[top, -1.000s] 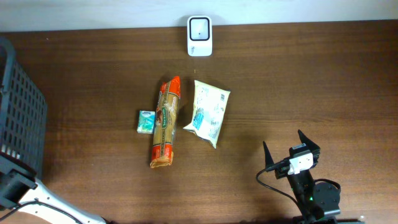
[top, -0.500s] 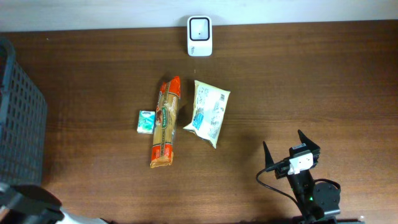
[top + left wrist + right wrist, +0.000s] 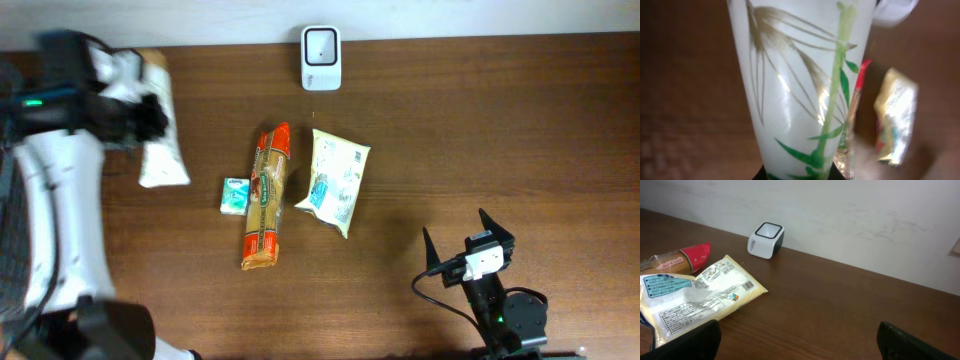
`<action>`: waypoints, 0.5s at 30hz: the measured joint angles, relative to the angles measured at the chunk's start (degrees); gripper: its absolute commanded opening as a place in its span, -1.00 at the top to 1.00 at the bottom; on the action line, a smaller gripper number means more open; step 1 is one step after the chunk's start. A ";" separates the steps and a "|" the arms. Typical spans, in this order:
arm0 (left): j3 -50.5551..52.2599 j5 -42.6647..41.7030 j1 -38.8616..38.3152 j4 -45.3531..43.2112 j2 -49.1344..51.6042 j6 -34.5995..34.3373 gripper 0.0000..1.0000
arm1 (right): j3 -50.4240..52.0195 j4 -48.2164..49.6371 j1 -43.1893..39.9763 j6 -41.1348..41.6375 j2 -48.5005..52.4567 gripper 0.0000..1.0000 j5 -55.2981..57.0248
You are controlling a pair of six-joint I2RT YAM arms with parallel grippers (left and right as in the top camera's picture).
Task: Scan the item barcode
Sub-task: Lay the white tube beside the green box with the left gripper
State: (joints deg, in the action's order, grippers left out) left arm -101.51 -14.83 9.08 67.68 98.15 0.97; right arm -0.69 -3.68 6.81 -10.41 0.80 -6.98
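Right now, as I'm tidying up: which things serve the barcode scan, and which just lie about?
In use: white bamboo-print plastic packet; white box-shaped scanner.
Lying about, for now: small teal carton; long orange-red packet; pale yellow plastic pouch.

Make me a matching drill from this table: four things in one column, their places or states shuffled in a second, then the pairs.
Things
1. scanner
2. small teal box
3. bamboo-print packet
4. right gripper

Places or states
A. held in the left gripper, over the table's left part
B. open, holding nothing, at the near right
C. at the far edge of the table, by the wall
D. lying just left of the long orange packet

Pairs: 1-C, 2-D, 3-A, 4-B
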 measured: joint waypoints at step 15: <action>44.50 4.66 -5.25 -42.56 2.99 2.38 1.00 | 0.00 0.00 0.00 -0.02 0.00 -0.97 0.00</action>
State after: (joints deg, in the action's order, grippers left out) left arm -57.01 -10.17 3.84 25.12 101.14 3.36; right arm -0.69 -3.68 6.81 -10.44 0.80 -6.98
